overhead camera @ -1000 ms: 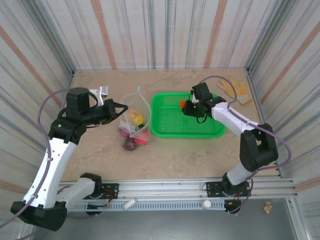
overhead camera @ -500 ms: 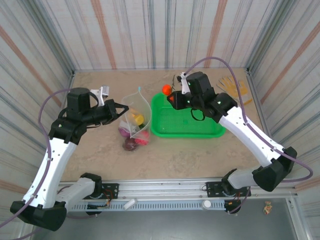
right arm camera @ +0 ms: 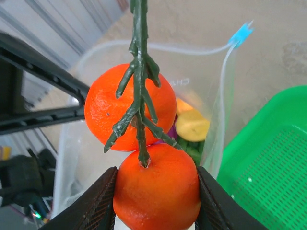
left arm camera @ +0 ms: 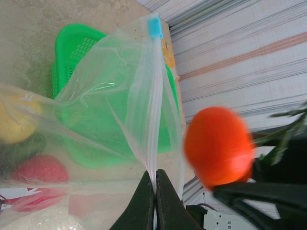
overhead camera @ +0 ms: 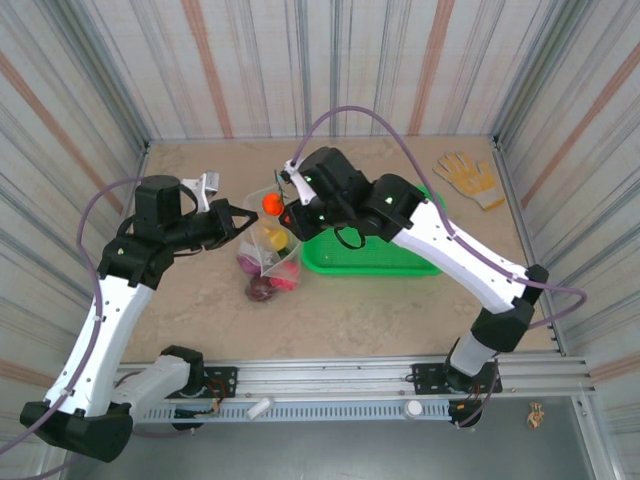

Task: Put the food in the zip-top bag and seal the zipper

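Note:
The clear zip-top bag (overhead camera: 266, 240) stands open on the table and holds yellow (overhead camera: 271, 237), pink-red (overhead camera: 284, 276) and dark purple (overhead camera: 260, 289) food. My left gripper (overhead camera: 243, 212) is shut on the bag's rim (left arm camera: 154, 158), holding the mouth up. The zipper (right arm camera: 192, 49) ends in a blue slider (right arm camera: 241, 33). My right gripper (right arm camera: 157, 184) is shut on the lower of two orange fruits (right arm camera: 157, 196) joined by a green stem (right arm camera: 140, 86). That fruit (overhead camera: 270, 203) hangs just above the bag's mouth.
The green mesh basket (overhead camera: 400, 262) sits right of the bag, partly under my right arm. A yellow glove (overhead camera: 466, 176) lies at the back right corner. Striped walls close in three sides.
My right arm lifted the orange fruits out of the basket and carried them left to over the bag's mouth. The left arm and bag stayed put.

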